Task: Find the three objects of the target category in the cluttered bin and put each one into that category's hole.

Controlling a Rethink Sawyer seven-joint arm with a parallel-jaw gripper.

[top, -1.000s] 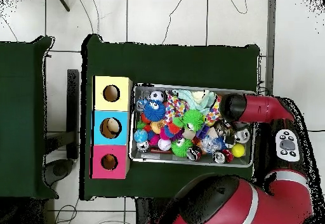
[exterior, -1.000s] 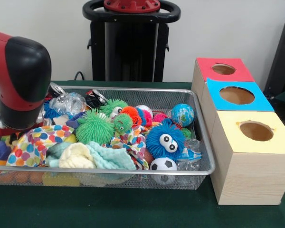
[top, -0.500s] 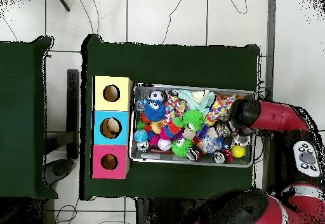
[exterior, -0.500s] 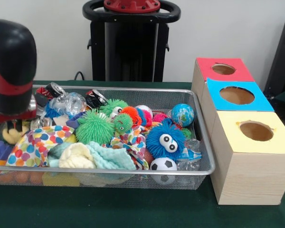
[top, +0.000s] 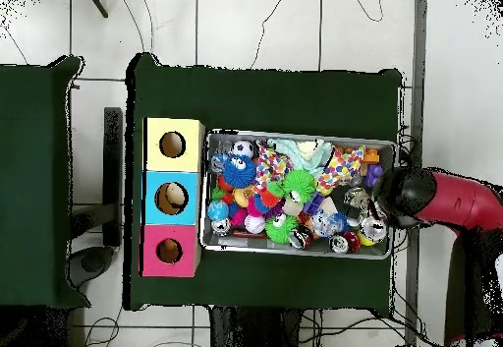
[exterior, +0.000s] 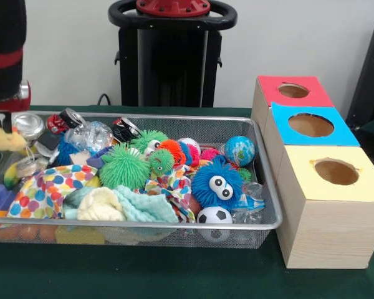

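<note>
My gripper (exterior: 5,127) hangs above the left end of the wire mesh bin (exterior: 174,116), shut on a small pale yellow fuzzy thing (exterior: 7,141) that dangles clear of the clutter. In the overhead view the arm's black head (top: 398,198) covers the gripper at the right end of the bin (top: 295,253). Three boxes stand beside the bin, with a red-topped hole (exterior: 293,91), a blue-topped hole (exterior: 310,125) and a yellow-topped hole (exterior: 336,172). In the overhead view they are the yellow (top: 172,144), blue (top: 171,198) and red (top: 169,251) boxes, left of the bin.
The bin is packed with a green spiky ball (exterior: 123,167), a blue fuzzy ball with eyes (exterior: 217,182), a soccer ball (exterior: 214,216), a globe ball (exterior: 239,150), spotted cloth (exterior: 47,187), folded cloths (exterior: 121,205) and crushed cans (exterior: 124,128).
The arm has risen and swung out toward the bin's end. The pale yellow fuzzy thing, low among the clutter half a second ago, now hangs lifted in the gripper.
</note>
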